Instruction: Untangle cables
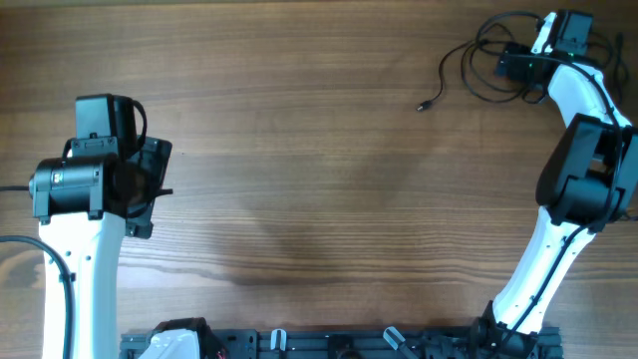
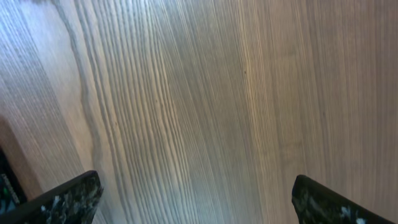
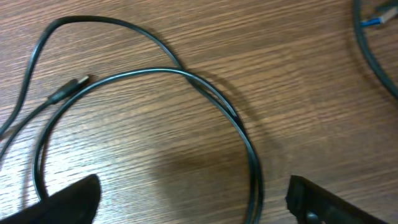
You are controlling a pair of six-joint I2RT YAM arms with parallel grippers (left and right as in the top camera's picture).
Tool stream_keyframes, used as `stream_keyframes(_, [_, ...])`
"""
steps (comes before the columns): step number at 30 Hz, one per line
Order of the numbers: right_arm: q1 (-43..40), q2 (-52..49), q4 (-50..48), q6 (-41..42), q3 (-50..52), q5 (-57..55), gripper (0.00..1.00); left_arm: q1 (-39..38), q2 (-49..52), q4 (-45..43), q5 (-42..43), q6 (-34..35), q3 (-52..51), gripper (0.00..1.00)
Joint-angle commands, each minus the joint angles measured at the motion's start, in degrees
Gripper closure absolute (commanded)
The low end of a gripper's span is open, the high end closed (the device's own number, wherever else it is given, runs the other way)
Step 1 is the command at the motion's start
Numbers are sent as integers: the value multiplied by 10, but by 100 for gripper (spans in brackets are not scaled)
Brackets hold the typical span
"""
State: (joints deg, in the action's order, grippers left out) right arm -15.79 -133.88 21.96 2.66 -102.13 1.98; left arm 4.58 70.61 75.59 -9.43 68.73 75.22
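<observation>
The cables (image 1: pixel 477 62) lie in loose black loops at the table's far right corner, and one plug tip (image 1: pixel 423 105) trails out to the left. My right gripper (image 1: pixel 518 66) hovers over them. In the right wrist view it (image 3: pixel 194 200) is open, its fingers (image 3: pixel 68 202) wide apart. A doubled strand of the cables (image 3: pixel 245 140) runs on the wood between them, close to the right finger and untouched. A plug (image 3: pixel 71 88) rests inside the loop. At the left side my left gripper (image 1: pixel 159 184) is open over bare wood (image 2: pixel 196 202), far from the cables.
Another dark cord (image 3: pixel 372 53) with a blue bit curves through the top right corner of the right wrist view. A black rail (image 1: pixel 329 344) runs along the table's near edge, and both arm bases stand there.
</observation>
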Motion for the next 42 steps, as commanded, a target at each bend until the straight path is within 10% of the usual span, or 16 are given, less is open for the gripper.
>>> stream_keyframes(1, [-3,56,-3,-11,2,-93,0,3,0,-2,13,7,1,0])
stream_keyframes(11, [-7,305,22,-87,2,-129,0,3,0,9,14,-13,1,0])
stream_keyframes(22, [-7,532,49,-85,2,73,0,3,-176,-99,91,-388,1,0])
stream_keyframes(32, [-7,663,45,-85,21,187,0,3,-396,19,47,-389,1,0])
stream_keyframes(42, [-5,931,-124,-81,347,188,0,3,-544,134,47,-389,1,0])
